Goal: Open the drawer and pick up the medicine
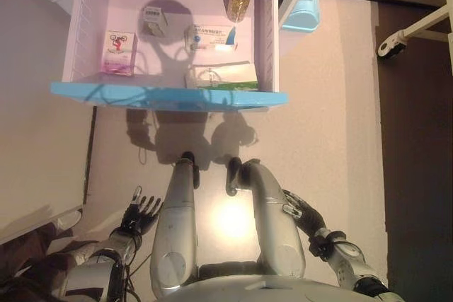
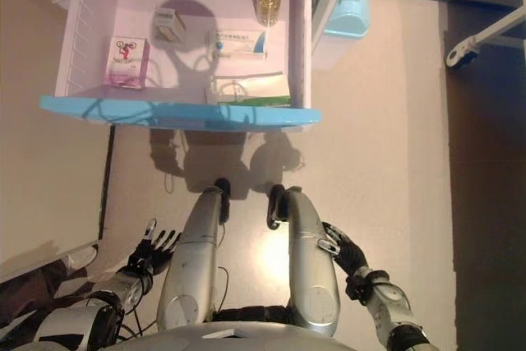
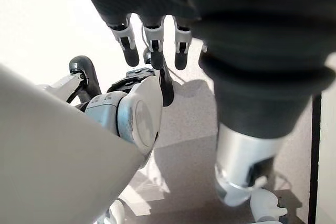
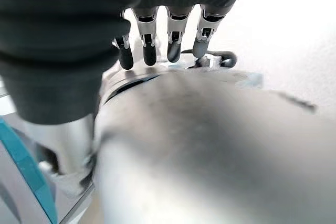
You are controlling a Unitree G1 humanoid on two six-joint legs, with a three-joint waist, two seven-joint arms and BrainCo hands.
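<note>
Head views: pale floor [image 1: 333,104], dark strip at right. Drawer [image 1: 168,95] with blue front stands pulled open. Inside: pink box [image 1: 119,52] at left, small grey box [image 1: 153,20] toward back, white-blue box [image 1: 210,36] in middle, white-green box [image 1: 221,76] just behind front panel, yellowish jar [image 1: 238,6] in back right corner. Left hand [image 1: 141,213] hangs low by left side, well apart from drawer. Right hand [image 2: 345,252] low by right side.

Left wrist view: fingers [image 3: 152,38] straight, relaxed, holding nothing.

Right wrist view: fingers [image 4: 173,43] straight, empty.
</note>
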